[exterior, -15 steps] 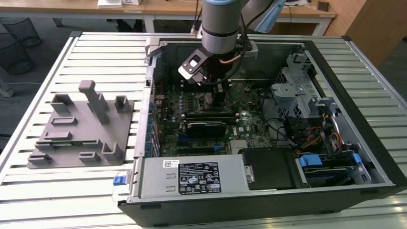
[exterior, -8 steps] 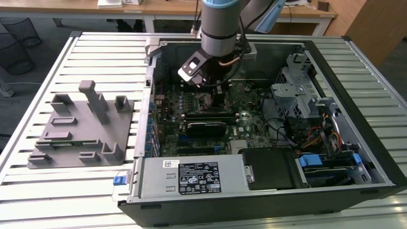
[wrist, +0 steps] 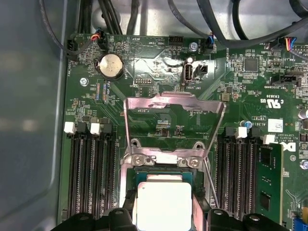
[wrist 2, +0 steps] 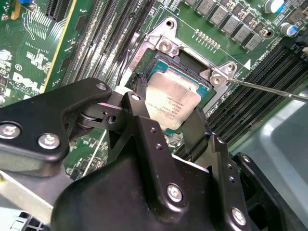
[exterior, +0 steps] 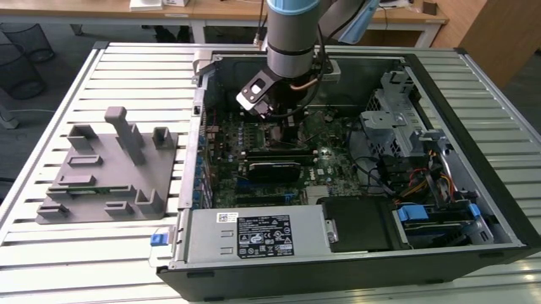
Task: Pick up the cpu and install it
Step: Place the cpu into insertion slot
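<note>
Arm (exterior: 292,57) reach: down into the open computer case (exterior: 473,126), over the 12 o'clock half of the motherboard (exterior: 338,168) in the exterior view. The case lies flat on a slatted table (exterior: 127,69). A grey fixture block (exterior: 110,177) sits at 9 o'clock from the case, on the exterior view's left, well apart from the arm. The power supply (exterior: 253,235) occupies the 6 o'clock edge of the case.

In the second wrist view the gripper (wrist 2: 165,115) hangs directly over the socket (wrist 2: 192,61). Both wrist views show the cpu (wrist 2: 173,98) (wrist: 163,204) within the socket outline, silvery top up; whether it is fully seated cannot be told. The gripper straddles the cpu on two opposite sides, at or just beside its edges; whether it clamps the chip or stands released cannot be told.

The load plate (wrist: 173,115) stands hinged open, tilted up off the socket, so the cpu is uncovered. The retention lever (wrist 2: 269,90), a thin metal rod, juts out free beside the socket. Memory slots (wrist: 91,173) run along both flanks of the socket. A coin cell (wrist: 111,66) sits on the board beyond the load plate
</note>
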You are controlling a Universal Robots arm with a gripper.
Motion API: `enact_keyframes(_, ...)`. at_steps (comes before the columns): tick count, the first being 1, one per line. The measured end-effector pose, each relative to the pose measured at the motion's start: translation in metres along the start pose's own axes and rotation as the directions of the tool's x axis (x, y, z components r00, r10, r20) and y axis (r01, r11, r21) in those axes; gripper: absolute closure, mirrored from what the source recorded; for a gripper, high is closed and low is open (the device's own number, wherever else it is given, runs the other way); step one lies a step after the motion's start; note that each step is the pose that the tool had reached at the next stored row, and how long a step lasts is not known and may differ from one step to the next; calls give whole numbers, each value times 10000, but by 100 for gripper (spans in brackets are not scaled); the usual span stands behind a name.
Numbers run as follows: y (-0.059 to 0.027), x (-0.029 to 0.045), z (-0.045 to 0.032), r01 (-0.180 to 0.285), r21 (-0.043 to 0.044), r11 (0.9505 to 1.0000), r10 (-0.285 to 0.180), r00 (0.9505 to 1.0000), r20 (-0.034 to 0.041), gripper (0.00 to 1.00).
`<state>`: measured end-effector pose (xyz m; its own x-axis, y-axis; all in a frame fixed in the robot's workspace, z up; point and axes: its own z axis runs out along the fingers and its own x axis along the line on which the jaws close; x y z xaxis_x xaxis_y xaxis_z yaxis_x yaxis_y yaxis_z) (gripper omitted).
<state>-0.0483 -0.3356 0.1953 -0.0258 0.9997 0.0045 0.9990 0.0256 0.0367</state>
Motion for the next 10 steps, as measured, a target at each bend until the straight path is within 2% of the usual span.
enact_keyframes(10, -1, 0, 33, -52, 0, 10000, 52, 10000, -5, 46)
